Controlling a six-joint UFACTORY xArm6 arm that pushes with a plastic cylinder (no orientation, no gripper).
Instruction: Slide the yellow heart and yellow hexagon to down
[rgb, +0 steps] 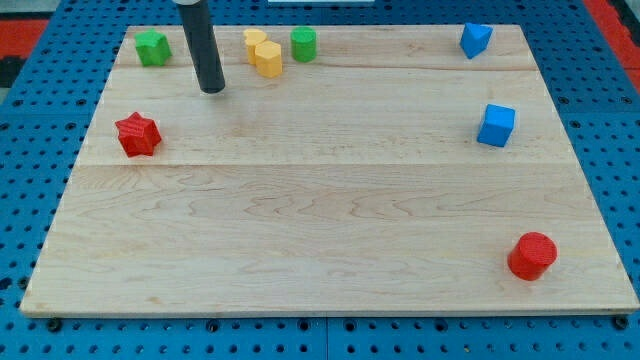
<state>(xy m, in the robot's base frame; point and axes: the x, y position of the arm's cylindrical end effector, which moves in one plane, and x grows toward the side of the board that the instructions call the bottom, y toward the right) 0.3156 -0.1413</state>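
The yellow heart (254, 41) and the yellow hexagon (268, 58) sit touching each other near the view's top, left of centre, on the wooden board (320, 220). The hexagon lies just below and right of the heart. My tip (212, 89) is at the end of the dark rod, a little to the left of and below the two yellow blocks, not touching them.
A green cylinder (304, 44) stands just right of the yellow blocks. A green star (152, 47) is at the top left, a red star (138, 134) at the left. Two blue blocks (475, 39) (496, 125) are at the right, a red cylinder (532, 255) at the bottom right.
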